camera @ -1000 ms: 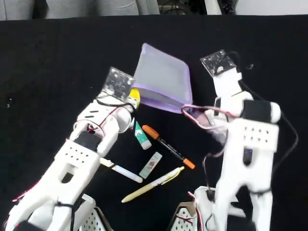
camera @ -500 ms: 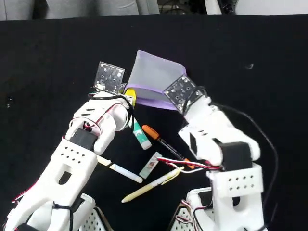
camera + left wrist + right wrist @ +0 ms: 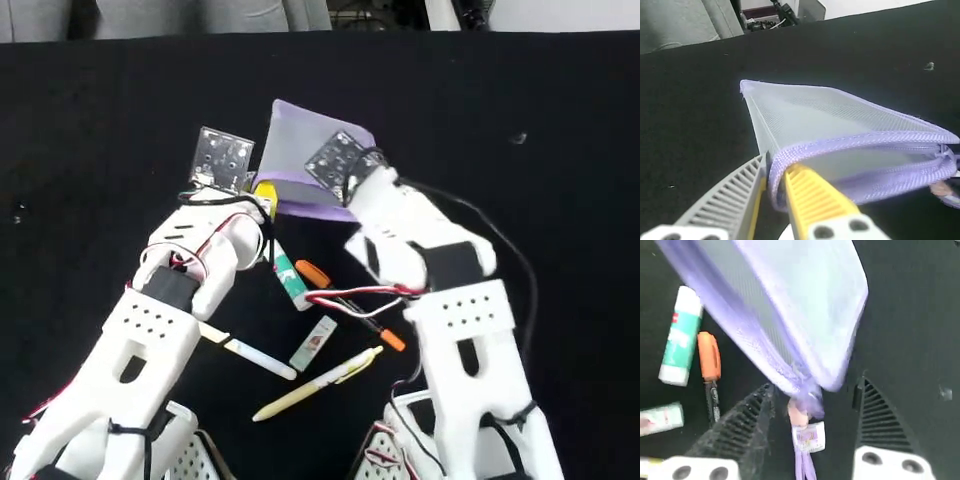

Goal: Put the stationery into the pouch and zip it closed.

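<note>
I am seeing my left gripper (image 3: 776, 172) pinching the 9 o'clock end of the pouch (image 3: 840, 115) mouth. That mouth is running 9 to 3 in the high view (the stationery (image 3: 315, 385) is lying loose at its 6 o'clock). My right gripper (image 3: 812, 390) is hanging spread, straddling the zipper pull (image 3: 807, 435) at the 3 o'clock end, so I am judging it the nearer arm for zipping.

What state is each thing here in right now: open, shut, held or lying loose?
Purple mesh zip pouch: unzipped, gripped at one corner.
Left tool: shut on the pouch's rim.
Right tool: open, astride the zip pull.
Green and white glue stick: lying loose.
Orange-capped black marker: capped, lying loose.
Yellow pen: lying loose.
</note>
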{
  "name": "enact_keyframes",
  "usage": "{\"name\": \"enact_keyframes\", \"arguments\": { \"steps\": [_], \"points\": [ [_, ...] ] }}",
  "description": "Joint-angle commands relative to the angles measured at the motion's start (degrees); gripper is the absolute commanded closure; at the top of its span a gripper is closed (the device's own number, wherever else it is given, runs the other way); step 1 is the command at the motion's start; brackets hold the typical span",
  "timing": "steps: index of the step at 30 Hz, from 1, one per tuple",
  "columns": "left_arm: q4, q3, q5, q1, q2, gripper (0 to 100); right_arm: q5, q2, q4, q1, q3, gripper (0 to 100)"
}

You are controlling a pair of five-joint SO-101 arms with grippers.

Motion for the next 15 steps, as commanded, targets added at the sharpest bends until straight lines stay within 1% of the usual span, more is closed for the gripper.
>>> {"name": "enact_keyframes", "arguments": {
  "steps": [1,7,11,15],
  "points": [
    [0.6,-2.9,0.5,0.0,-1.9,97,0.6,0.4,-1.8,-4.0,-6.0,76.1],
    [0.2,-1.8,0.4,0.1,-2.0,97,0.6,0.7,-2.4,-6.6,-8.2,76.1],
    [0.2,-1.7,0.4,0.0,-2.4,97,0.6,2.1,-7.5,-6.9,-5.0,76.1],
    [0.3,-1.6,0.4,0.0,-2.5,97,0.6,8.4,-12.4,-6.7,-3.6,76.1]
  ]
}}
